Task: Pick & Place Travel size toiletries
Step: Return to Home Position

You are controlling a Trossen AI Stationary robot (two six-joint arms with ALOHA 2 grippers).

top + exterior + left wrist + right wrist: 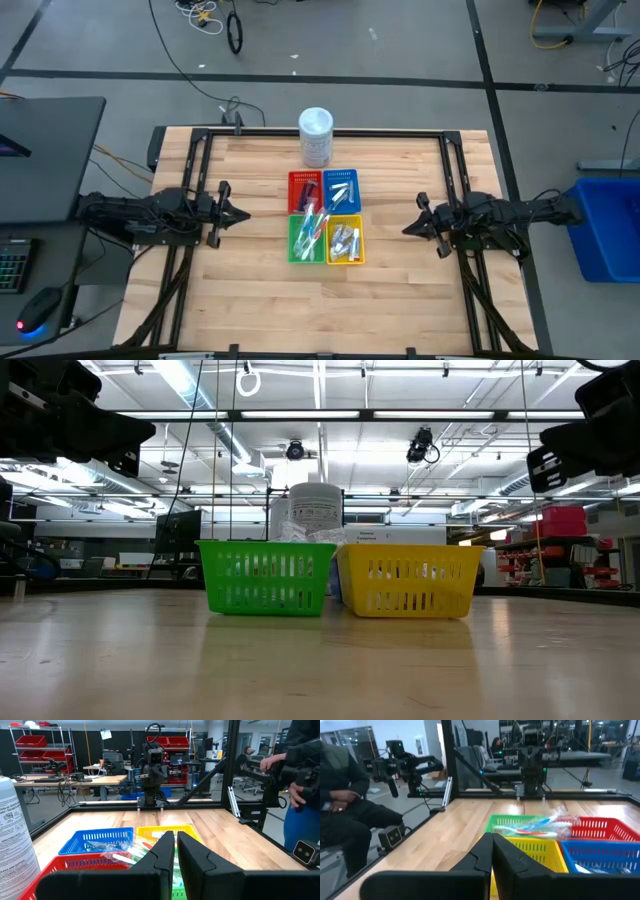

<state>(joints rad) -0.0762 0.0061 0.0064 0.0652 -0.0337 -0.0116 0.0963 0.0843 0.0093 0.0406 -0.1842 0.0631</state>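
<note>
1. The left gripper hangs above the table near its left edge. Its fingers are drawn almost together with only a sliver between them, and they grip nothing.
2. The right gripper hangs at the opposite edge, facing the left one. Its fingers meet and it is also empty.
3. Straight ahead of both grippers, midway between them, four trays sit pressed into one square block. The red tray and green tray are on the side nearer the left gripper. The blue tray and yellow tray are nearer the right.
4. The travel toiletries all lie inside that block, well apart from either gripper:
   - The white tubes are in the yellow tray.
   - The toothbrush sticks are in the green tray, poking above its rim.
   - The sachets are in the blue tray.
   - The dark stick is in the red tray.
   - I see none on the bare wood.
5. Beyond the trays, off to one side of both grippers, the white tub stands upright near the table's back edge.
6. My reading is that the sorting is finished and the step in hand is parking the arms (no grasp seems left to make). The next move calls only for settling each arm at rest, clear of the trays.
7. Past the table, a seated person shows in the right wrist view.
</note>
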